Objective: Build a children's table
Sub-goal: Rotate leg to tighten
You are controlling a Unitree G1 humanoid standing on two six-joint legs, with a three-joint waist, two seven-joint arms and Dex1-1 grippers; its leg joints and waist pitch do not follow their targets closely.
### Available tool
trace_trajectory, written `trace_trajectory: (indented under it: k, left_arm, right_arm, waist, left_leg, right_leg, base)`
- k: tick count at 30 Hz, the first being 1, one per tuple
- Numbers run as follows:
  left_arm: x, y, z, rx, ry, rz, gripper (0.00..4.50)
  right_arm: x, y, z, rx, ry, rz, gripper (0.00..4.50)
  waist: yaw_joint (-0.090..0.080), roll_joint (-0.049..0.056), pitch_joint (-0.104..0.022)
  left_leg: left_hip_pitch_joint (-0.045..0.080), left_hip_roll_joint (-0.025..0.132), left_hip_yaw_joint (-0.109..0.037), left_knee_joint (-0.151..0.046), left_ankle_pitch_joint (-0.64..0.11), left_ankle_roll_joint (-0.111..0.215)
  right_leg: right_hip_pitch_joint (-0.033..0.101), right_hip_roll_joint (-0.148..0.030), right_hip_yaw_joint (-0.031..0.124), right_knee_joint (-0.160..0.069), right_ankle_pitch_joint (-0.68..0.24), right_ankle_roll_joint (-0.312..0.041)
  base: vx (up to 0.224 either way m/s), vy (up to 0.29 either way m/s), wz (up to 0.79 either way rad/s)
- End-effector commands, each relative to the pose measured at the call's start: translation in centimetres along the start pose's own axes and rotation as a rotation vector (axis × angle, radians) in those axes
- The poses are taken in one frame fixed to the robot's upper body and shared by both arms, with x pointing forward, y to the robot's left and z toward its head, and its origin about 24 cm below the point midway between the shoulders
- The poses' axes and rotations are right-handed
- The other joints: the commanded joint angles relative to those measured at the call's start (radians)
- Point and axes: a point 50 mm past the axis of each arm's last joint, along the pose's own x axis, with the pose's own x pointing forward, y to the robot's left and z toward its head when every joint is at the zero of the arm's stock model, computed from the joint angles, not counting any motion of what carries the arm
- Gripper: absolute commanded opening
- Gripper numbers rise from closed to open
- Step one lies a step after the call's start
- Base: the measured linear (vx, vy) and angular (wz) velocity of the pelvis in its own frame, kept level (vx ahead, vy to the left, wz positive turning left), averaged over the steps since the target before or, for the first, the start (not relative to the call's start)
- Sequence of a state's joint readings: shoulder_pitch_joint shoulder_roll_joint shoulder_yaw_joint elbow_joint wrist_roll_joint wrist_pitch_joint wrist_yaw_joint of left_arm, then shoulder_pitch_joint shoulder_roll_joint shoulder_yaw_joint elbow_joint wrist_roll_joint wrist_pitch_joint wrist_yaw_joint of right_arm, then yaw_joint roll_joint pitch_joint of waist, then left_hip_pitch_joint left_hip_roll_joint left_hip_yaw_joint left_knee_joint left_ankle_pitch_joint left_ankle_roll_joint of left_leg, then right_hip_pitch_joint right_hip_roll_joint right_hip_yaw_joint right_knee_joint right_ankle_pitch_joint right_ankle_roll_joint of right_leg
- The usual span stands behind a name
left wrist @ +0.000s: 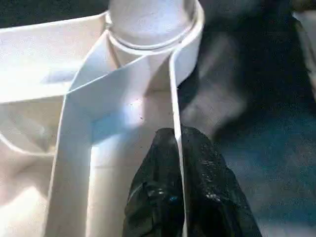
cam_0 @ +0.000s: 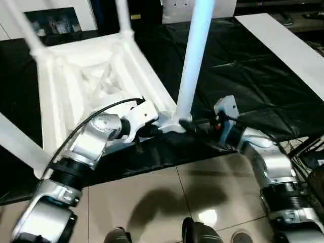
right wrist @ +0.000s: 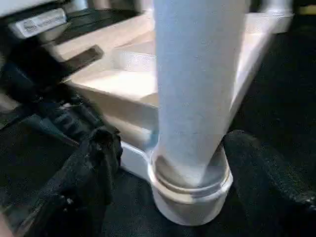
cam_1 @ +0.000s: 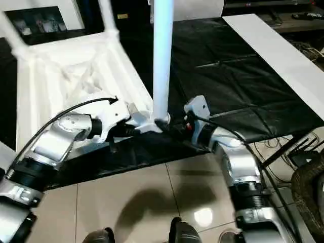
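The tabletop is white, with ribs crossing on its underside. The leg standing in its corner is white too. The fingers are shiny black. The sheet under it all is black. The floor has glossy beige tiles. The forearms are silver.

Glossy beige tile floor nearest, glare spot on it; beyond, wrinkled black sheet spread over a work table, long white board lying at far right, tangle of dark cables at right edge, dark opening in a white panel far left.
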State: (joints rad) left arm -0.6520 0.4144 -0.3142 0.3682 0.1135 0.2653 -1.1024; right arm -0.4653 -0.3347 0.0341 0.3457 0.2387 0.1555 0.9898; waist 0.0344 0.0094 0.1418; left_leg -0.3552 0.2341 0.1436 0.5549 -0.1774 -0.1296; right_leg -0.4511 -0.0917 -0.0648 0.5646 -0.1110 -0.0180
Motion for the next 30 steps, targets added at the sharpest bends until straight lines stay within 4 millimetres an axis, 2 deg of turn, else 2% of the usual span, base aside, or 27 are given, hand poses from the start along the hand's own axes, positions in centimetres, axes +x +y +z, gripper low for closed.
trace_trajectory:
  k: [1,3,7,9,11,12,14,17,21,23,26,27,30]
  left_arm:
    - [0.7,-2.0,-1.3,0.061,0.057,-0.206,0.0]
    - [0.4,-2.3,-1.3,0.094,0.055,-0.283,0.0]
    - [0.0,-2.6,-1.5,0.177,0.086,-0.381,0.0]
    - [-0.2,-3.1,-1.5,0.222,0.092,-0.469,0.0]
    - [-0.2,-3.3,-1.5,0.238,0.091,-0.505,0.0]
    - [-0.3,-3.4,-1.4,0.249,0.089,-0.526,0.0]
    - [-0.3,-3.4,-1.3,0.271,0.092,-0.553,0.0]
    - [-0.1,-3.1,-1.0,0.292,0.098,-0.568,0.0]
    - [0.1,-2.8,-0.8,0.301,0.098,-0.572,0.0]
    - [0.1,-2.8,-0.8,0.304,0.097,-0.576,0.0]
    - [0.1,-2.7,-0.8,0.304,0.096,-0.58,0.0]
    - [0.0,-2.7,-0.8,0.303,0.096,-0.583,0.0]
    - [0.0,-2.6,-0.9,0.291,0.092,-0.58,0.0]
  right_arm:
    - [-0.7,0.1,0.2,-0.011,0.012,0.079,4.0]
    - [-1.2,0.1,0.2,-0.03,0.044,0.149,4.0]
    - [-1.8,0.1,0.3,-0.048,0.075,0.259,4.0]
    - [-1.9,0.4,0.3,-0.04,0.093,0.346,4.0]
    - [-1.9,0.5,0.4,-0.033,0.098,0.391,3.73]
    - [-1.9,0.7,0.4,-0.03,0.1,0.422,3.73]
    - [-1.6,1.0,0.4,-0.029,0.108,0.474,3.47]
    - [-1.2,1.6,0.2,-0.015,0.124,0.546,3.28]
    - [-0.7,2.0,0.0,0.004,0.134,0.608,3.02]
    - [-0.5,2.1,0.0,0.009,0.136,0.625,2.69]
    - [-0.3,2.2,-0.1,0.027,0.135,0.645,2.61]
    - [-0.2,2.3,-0.1,0.038,0.137,0.658,2.42]
    - [-0.2,2.3,-0.1,0.051,0.138,0.668,2.3]
  waist:
    - [0.004,0.007,-0.093]
    - [0.008,0.007,-0.095]
    - [0.024,0.005,-0.098]
    - [0.029,0.002,-0.095]
    - [0.032,0.001,-0.092]
    - [0.033,0.0,-0.092]
    - [0.037,-0.001,-0.091]
    - [0.039,-0.001,-0.091]
    - [0.046,-0.001,-0.092]
    - [0.047,-0.001,-0.095]
    - [0.047,-0.002,-0.095]
    - [0.047,-0.002,-0.097]
    - [0.047,-0.003,-0.095]
  left_leg:
    - [-0.007,-0.031,0.037,-0.047,-0.145,0.109]
    - [-0.005,-0.028,0.039,-0.045,-0.131,0.119]
    - [-0.003,-0.023,0.043,-0.042,-0.128,0.131]
    - [-0.005,-0.024,0.043,-0.042,-0.157,0.121]
    - [-0.006,-0.023,0.044,-0.043,-0.185,0.107]
    - [-0.006,-0.023,0.044,-0.043,-0.193,0.103]
    - [-0.007,-0.024,0.043,-0.043,-0.198,0.088]
    - [-0.007,-0.026,0.043,-0.043,-0.194,0.074]
    - [-0.006,-0.024,0.043,-0.042,-0.187,0.07]
    - [-0.006,-0.024,0.042,-0.041,-0.177,0.069]
    - [-0.01,-0.024,0.042,-0.04,-0.157,0.075]
    - [-0.01,-0.024,0.041,-0.039,-0.156,0.077]
    - [-0.008,-0.024,0.042,-0.039,-0.161,0.076]
  right_leg:
    - [0.085,-0.01,0.023,-0.043,-0.214,-0.264]
    - [0.085,-0.008,0.024,-0.033,-0.147,-0.296]
    - [0.084,-0.011,0.025,-0.027,-0.134,-0.311]
    - [0.085,-0.014,0.025,-0.028,-0.178,-0.305]
    - [0.084,-0.016,0.026,-0.033,-0.236,-0.285]
    - [0.083,-0.016,0.027,-0.034,-0.252,-0.279]
    - [0.083,-0.017,0.027,-0.039,-0.308,-0.252]
    - [0.082,-0.015,0.026,-0.042,-0.337,-0.237]
    - [0.08,-0.014,0.027,-0.041,-0.332,-0.237]
    - [0.08,-0.014,0.026,-0.037,-0.314,-0.241]
    - [0.083,-0.012,0.026,-0.031,-0.262,-0.257]
    - [0.084,-0.012,0.025,-0.03,-0.257,-0.259]
    - [0.083,-0.013,0.026,-0.031,-0.269,-0.259]
  base:
    - [0.0,0.0,0.0]
    - [0.0,0.0,0.0]
    - [0.0,0.0,0.0]
    - [0.0,0.0,0.0]
    - [0.0,0.0,0.0]
    - [0.0,0.0,0.0]
    - [0.0,0.0,0.0]
    - [0.0,0.0,0.0]
    - [0.0,0.0,0.0]
    - [0.0,0.0,0.0]
    - [0.0,0.0,0.0]
    - [0.0,0.0,0.0]
    - [0.0,0.0,0.0]
